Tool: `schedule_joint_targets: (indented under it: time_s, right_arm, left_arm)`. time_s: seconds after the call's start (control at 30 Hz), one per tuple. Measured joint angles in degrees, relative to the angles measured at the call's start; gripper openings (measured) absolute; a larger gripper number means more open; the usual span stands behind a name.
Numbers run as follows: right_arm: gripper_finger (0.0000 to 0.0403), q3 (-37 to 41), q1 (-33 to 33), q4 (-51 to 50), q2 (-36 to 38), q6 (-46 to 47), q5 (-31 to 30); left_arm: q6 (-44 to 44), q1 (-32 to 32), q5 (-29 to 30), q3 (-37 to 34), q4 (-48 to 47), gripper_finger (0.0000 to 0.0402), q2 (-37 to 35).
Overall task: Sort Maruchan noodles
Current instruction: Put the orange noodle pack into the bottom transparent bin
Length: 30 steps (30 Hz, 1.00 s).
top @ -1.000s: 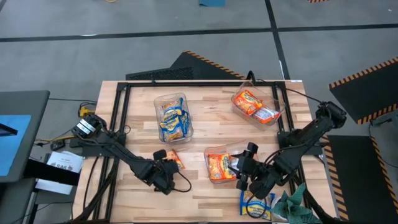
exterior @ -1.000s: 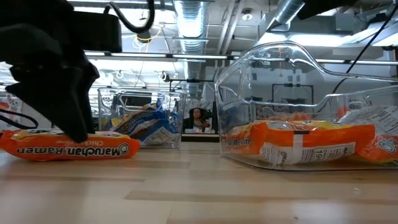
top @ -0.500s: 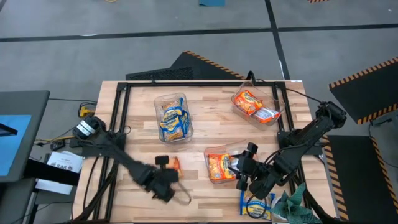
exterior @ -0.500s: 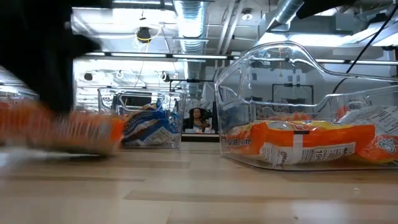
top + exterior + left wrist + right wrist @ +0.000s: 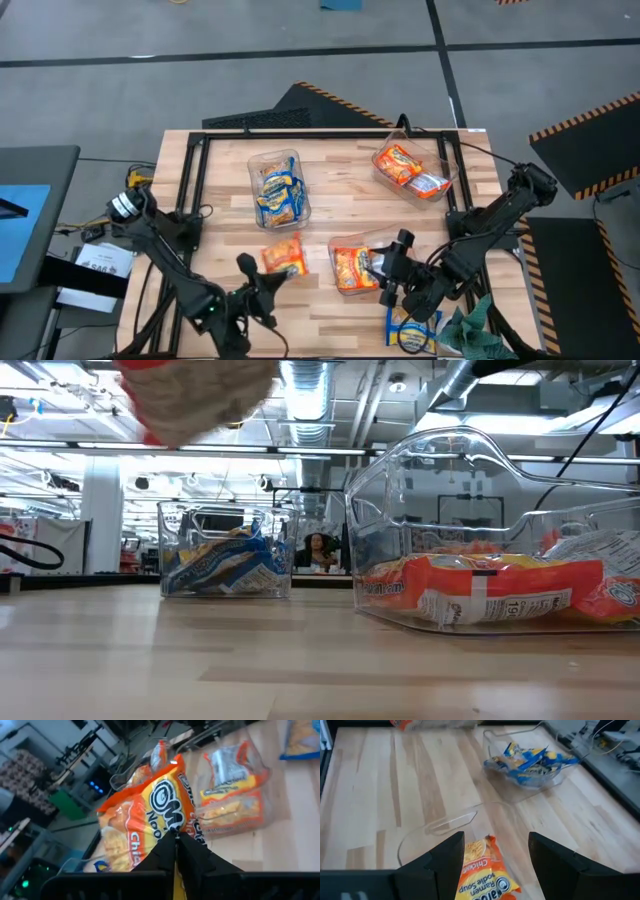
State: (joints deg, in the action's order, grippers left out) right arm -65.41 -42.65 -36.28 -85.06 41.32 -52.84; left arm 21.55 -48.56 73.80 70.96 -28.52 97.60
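Note:
My left gripper point(image 5: 262, 280) is shut on an orange Maruchan noodles packet point(image 5: 283, 255), held in the air left of the middle; the low view shows the packet point(image 5: 190, 395) high above the tabletop. My right gripper point(image 5: 392, 285) hangs open over the right side of a clear bin point(image 5: 352, 268) that holds orange packets point(image 5: 480, 865), and nothing is between its fingers. A second bin point(image 5: 278, 188) holds yellow-and-blue packets. A third bin point(image 5: 410, 170) holds orange and silver-white ones. One yellow-and-blue packet point(image 5: 412, 330) lies flat by the near edge. My left gripper pinches the orange packet at its edge point(image 5: 172, 831) between its two fingers point(image 5: 187, 851). The fingers come slanting from the table's near left side. The packet stands out beyond the fingertips, tilted, lifted clear of the table.
A green cloth point(image 5: 466, 325) lies crumpled at the near right corner. Black frame rails point(image 5: 190, 170) run along the table's left, far and right sides. Bare wood point(image 5: 220, 215) lies left of the bins.
My left gripper has taken hold of the orange packet that lay on the table, then swung up and toward the near edge. The packet has come off the wood and now hangs clear above it. My right arm has kept still.

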Motion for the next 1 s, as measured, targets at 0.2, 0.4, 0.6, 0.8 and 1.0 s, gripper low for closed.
schedule_joint_targets:
  time_s: [0.2, 0.4, 0.6, 0.8, 1.0]
  right_arm:
    - [0.0244, 0.0, 0.0, 2.22, 0.0, -2.5, -1.41]
    - [0.0244, 0.0, 0.0, 3.99, 0.0, -4.33, -1.39]
    - [0.0244, 0.0, -0.02, 3.95, 0.0, -4.49, -1.39]
    - [0.0244, 0.0, -0.02, 4.03, 0.0, -5.4, -1.37]
    - [0.0244, 0.0, -0.02, 4.19, 0.0, -5.4, -1.35]
  left_arm:
    - [-5.91, 4.16, -2.01, -4.76, 12.43, 0.0, 0.08]
    - [-30.55, 11.18, -22.28, -13.53, 49.68, 0.0, 0.13]
    - [-40.61, 17.56, -31.84, -14.45, 61.62, 0.0, 0.02]
    - [-35.75, 24.93, -49.59, -14.45, 62.17, 0.0, 0.03]
    - [-34.31, 28.04, -57.11, -14.45, 62.47, 0.0007, 0.04]
